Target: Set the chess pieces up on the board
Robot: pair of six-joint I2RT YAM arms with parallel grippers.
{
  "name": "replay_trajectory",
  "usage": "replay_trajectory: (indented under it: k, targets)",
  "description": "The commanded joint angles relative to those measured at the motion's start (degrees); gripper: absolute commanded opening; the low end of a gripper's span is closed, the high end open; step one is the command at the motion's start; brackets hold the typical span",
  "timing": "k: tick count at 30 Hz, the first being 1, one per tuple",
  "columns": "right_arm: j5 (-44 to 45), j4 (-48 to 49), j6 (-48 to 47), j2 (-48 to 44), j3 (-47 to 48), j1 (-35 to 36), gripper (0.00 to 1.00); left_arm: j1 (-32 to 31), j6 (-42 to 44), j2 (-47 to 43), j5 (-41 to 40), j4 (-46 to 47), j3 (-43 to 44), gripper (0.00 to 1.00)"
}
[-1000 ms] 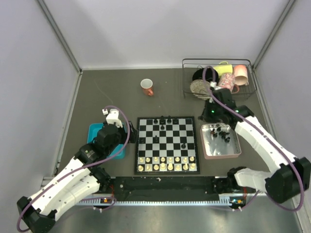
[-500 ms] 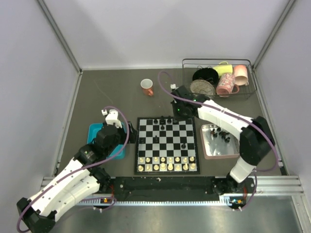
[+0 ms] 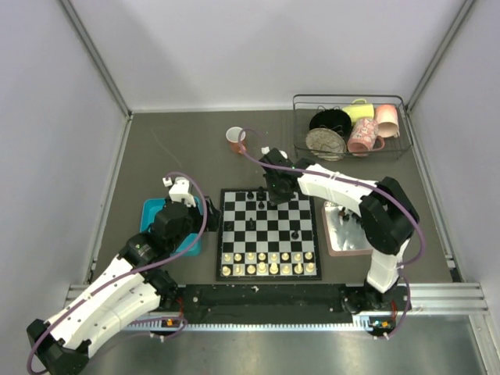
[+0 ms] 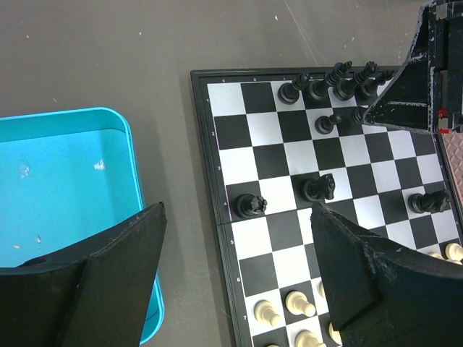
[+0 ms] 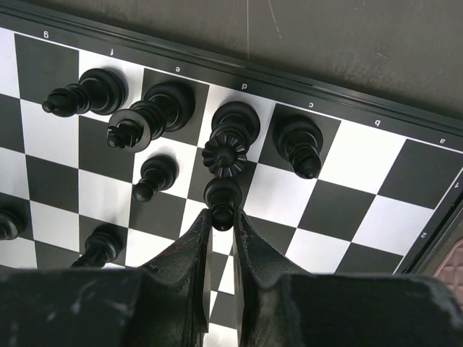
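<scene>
black pawn [image 5: 222, 196] at frame centre of the right wrist view, just below the queen [image 5: 226, 152] on the board [image 5: 347, 155], pinched by the right gripper [image 5: 222, 219]. left gripper [image 4: 237, 217] spread wide over board's left edge, beside teal tray [image 4: 65, 181].

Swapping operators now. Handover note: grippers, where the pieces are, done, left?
Left gripper: open, empty, over the left edge of the board, beside the teal tray.
Right gripper: shut on a black pawn at the far second row.
Done: four black pieces on the back row, a few more scattered mid-board.
Left: seat this pawn, place the other black pieces; pink tray partly hidden by the arm.
</scene>
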Motion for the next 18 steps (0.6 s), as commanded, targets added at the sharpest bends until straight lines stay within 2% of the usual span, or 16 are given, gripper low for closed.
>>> replay_trajectory:
  k: [1,18]
  targets:
    - [1.4,1.9,0.9,0.6,3.0,1.0,0.02,-0.2,0.3,-0.7,-1.0,0.9,-0.4,0.86]
    - [1.1,2.0,0.9,3.0,3.3,1.1,0.08,-0.2,0.3,-1.2,-1.2,0.7,-0.5,0.86]
